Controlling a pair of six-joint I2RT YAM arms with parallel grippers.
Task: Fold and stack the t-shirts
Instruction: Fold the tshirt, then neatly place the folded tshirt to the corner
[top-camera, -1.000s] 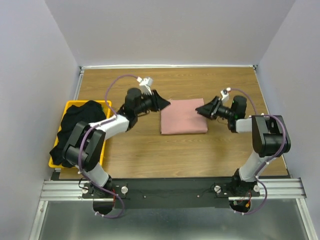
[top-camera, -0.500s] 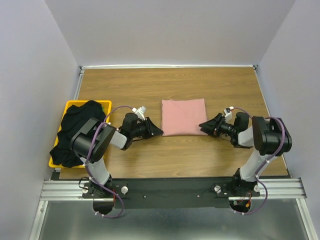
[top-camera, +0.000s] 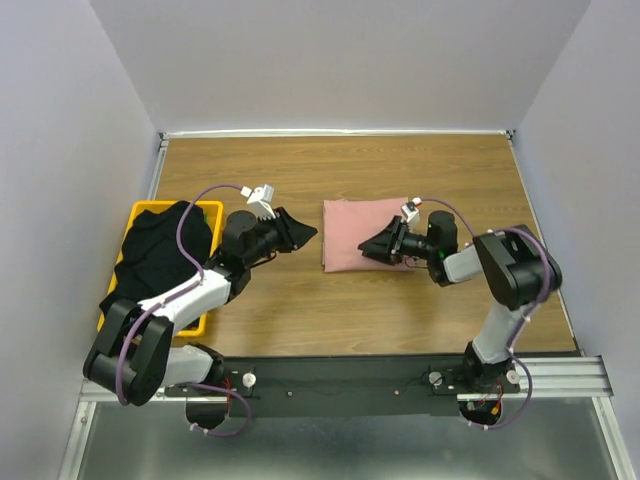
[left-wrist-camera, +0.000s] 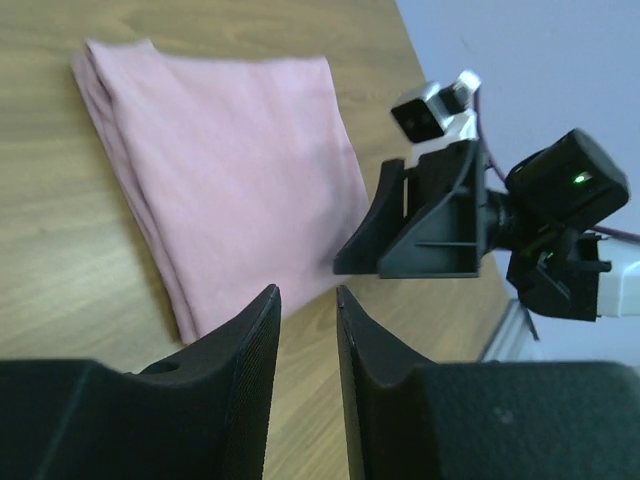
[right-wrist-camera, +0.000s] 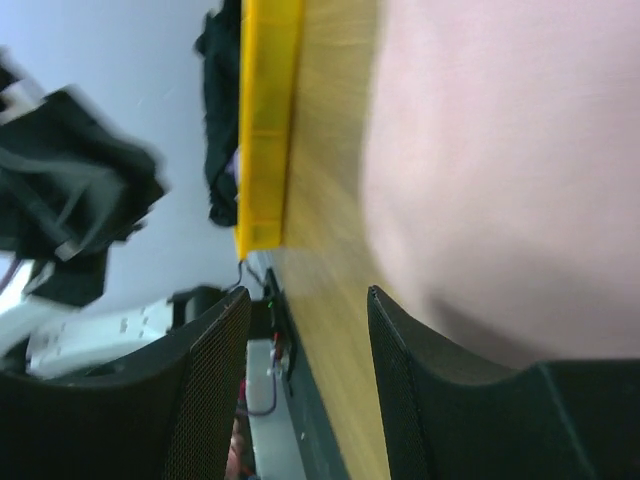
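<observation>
My left pincer (left-wrist-camera: 307, 295) has its fingers only narrowly parted and holds nothing. It hangs over bare table (top-camera: 300, 300) just beside the left edge of the pink shirt (left-wrist-camera: 230, 160). My right pincer (right-wrist-camera: 307, 300) is also released, with a wider gap and nothing between the fingers. It sits low over the near right part of that shirt, and I cannot tell whether it touches the cloth.

The pink shirt lies folded into a neat rectangle at the middle of the table. My worry is the right pincer: if I slide it sideways this low, or close it here, I would likely catch the top layer and drag the fold open.

The yellow basket (top-camera: 207, 207) stands at the left edge with the black shirt (top-camera: 150, 250) heaped in it and spilling over its rim. A careless pull on that shirt could tip the basket or drag it along.
</observation>
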